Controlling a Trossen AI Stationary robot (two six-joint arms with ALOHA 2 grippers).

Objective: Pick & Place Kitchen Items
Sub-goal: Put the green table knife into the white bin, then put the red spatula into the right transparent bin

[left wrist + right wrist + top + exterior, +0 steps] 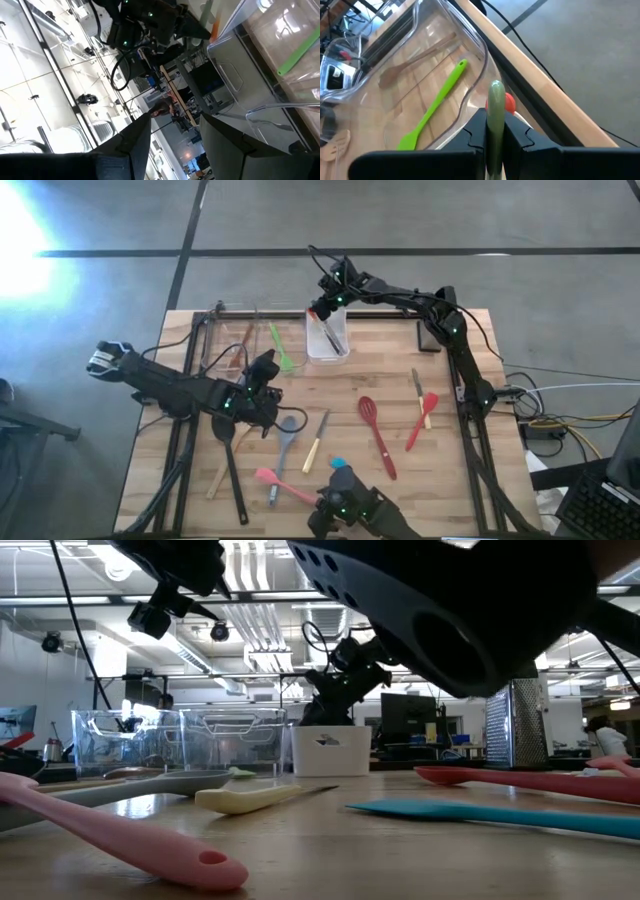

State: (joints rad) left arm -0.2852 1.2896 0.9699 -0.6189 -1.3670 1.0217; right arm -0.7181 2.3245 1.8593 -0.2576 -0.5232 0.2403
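Gripping grey-green utensil handle (495, 125), right claw (494, 131) apparently above white bin (327, 345).

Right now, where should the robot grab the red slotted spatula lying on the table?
Take the red slotted spatula around its straight handle, near the middle, coming straight down from above. It lies flat with clear table on both sides of the handle. The slotted head is wider and harder to pinch.

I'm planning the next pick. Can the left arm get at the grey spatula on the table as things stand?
Probably yes. The left gripper hovers open and empty, with the grey spatula lying flat close beside it. Only the pink spatula lies across the grey one's handle, and the right gripper is away over the white bin.
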